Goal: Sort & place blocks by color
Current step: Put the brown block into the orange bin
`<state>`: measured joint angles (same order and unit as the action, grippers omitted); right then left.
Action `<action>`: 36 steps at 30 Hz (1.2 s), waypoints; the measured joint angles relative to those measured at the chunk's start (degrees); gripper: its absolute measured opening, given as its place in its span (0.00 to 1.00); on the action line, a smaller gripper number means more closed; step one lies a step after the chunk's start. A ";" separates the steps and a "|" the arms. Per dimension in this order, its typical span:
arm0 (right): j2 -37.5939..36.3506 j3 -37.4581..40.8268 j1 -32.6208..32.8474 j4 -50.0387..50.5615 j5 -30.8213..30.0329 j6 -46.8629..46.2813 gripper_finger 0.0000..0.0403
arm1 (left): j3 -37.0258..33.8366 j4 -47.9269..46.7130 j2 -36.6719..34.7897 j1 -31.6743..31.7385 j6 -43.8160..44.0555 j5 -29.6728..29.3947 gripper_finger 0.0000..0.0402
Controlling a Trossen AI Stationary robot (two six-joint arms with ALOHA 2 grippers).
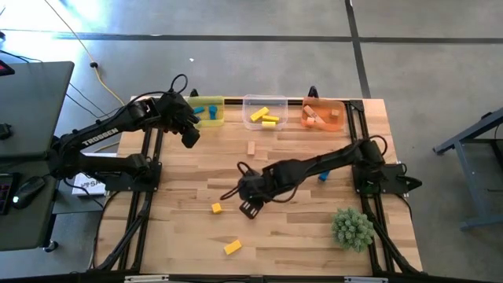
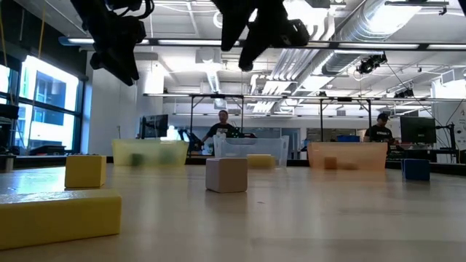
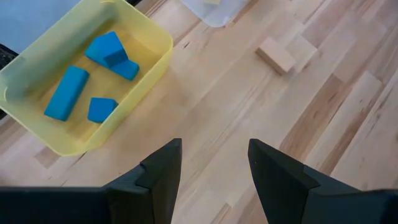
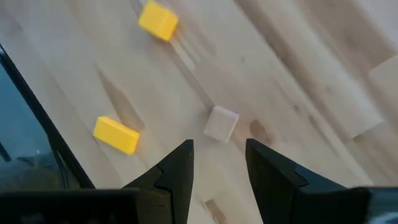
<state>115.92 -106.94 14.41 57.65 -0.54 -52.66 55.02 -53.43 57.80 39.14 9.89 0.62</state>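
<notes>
The right claw hangs released and empty above the middle of the counter, with a plain wood cube lying just beyond its fingertips and a yellow cube and a yellow bar nearby. The left claw is also released and empty, beside the yellow bin, which holds four blue blocks. A plain wood bar lies between the two claws, and one blue block sits beside the right arm.

I see three bins in a row along the surface's far edge, blocks inside each; loose blocks lie mid-surface and nearer, the plant ball at the near right.
</notes>
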 joint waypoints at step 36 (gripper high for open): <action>13.63 0.00 1.47 -4.30 2.28 -8.55 0.60 | -0.09 -0.79 0.17 -0.18 0.61 -0.45 0.43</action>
<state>129.55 -106.94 15.89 53.34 1.74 -61.21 54.94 -54.22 57.98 38.96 10.50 0.18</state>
